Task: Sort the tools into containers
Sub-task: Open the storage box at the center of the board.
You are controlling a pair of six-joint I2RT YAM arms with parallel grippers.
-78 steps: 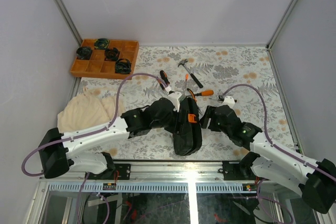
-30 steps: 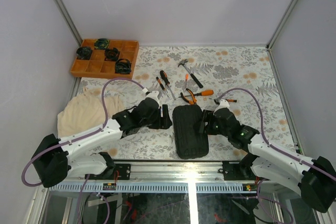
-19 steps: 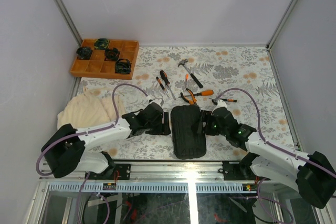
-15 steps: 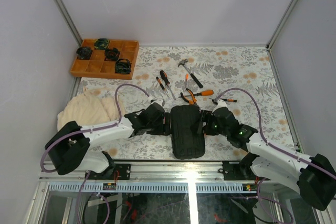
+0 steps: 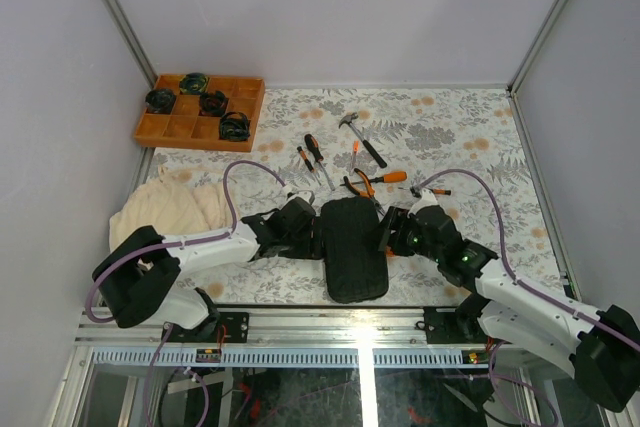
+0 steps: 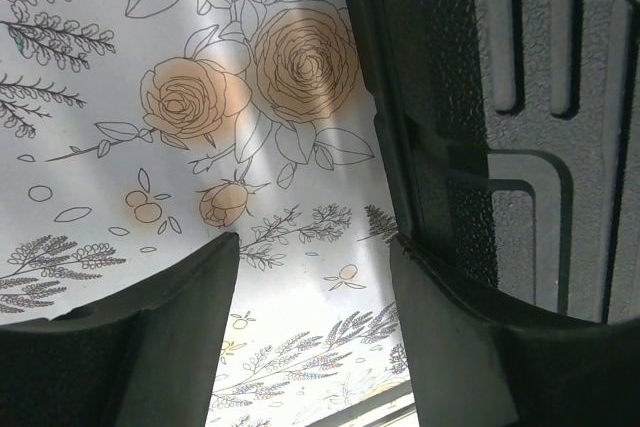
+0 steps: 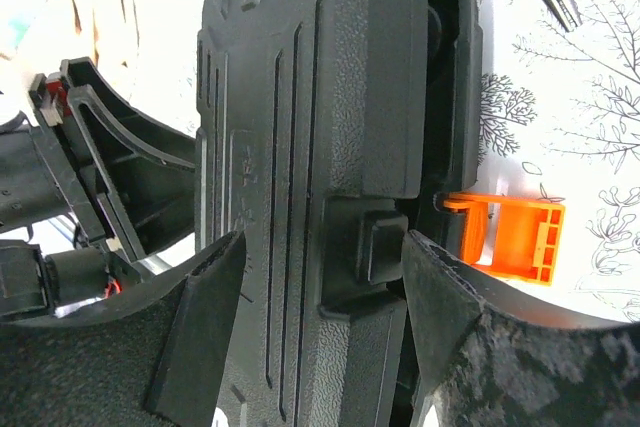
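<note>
Lid down and lying flat, the black tool case (image 5: pixel 355 247) sits between the two claws. The left gripper (image 5: pixel 316 234) is spread at the case's left edge, with only the floral table cover (image 6: pixel 250 97) showing in its gap. The right gripper (image 5: pixel 386 235) is spread astride the latch side, where the orange latch (image 7: pixel 510 237) hangs flipped out by one finger. The screwdrivers (image 5: pixel 313 160), pliers (image 5: pixel 372 183) and hammer (image 5: pixel 360 137) lie loose on the far side of both claws, outside the case.

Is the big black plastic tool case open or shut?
Shut: the black plastic tool case lies flat, ribbed outside up, no slots showing. Its orange latch sticks out, unfastened.
</note>
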